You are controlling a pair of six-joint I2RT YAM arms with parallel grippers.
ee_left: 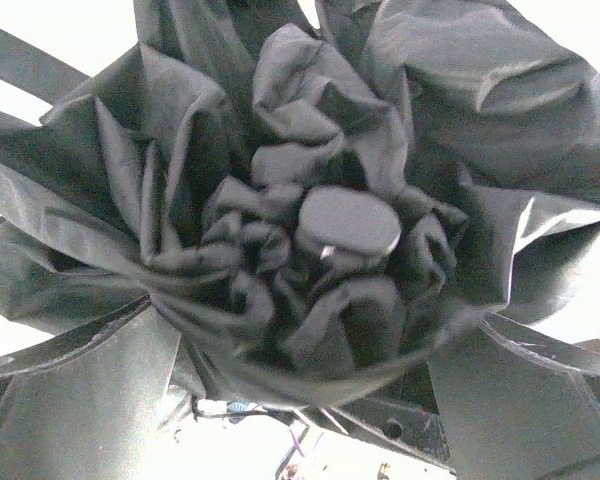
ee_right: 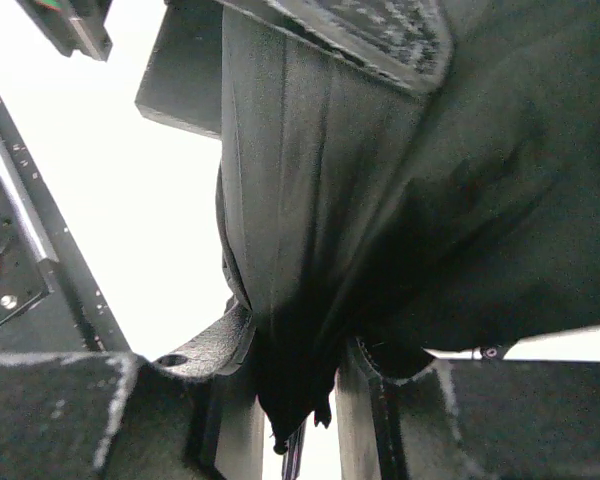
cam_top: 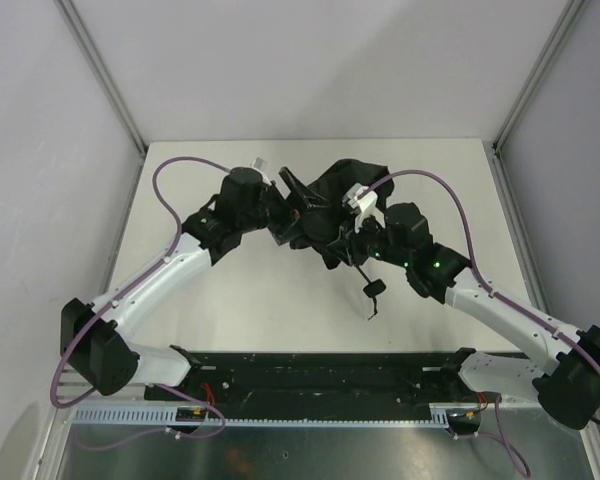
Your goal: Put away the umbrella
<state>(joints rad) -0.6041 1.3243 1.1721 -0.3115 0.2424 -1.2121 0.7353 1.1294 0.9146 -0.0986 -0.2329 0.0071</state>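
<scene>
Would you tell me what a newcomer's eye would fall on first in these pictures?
The black umbrella, a crumpled mass bunched between the left gripper and the right gripper over the far middle of the table, draws the eye first. In the left wrist view its gathered fabric fills the picture around a round cap. A thin cord trails from it toward the near edge.

top looks down; wrists close on umbrella (cam_top: 342,182)
</scene>
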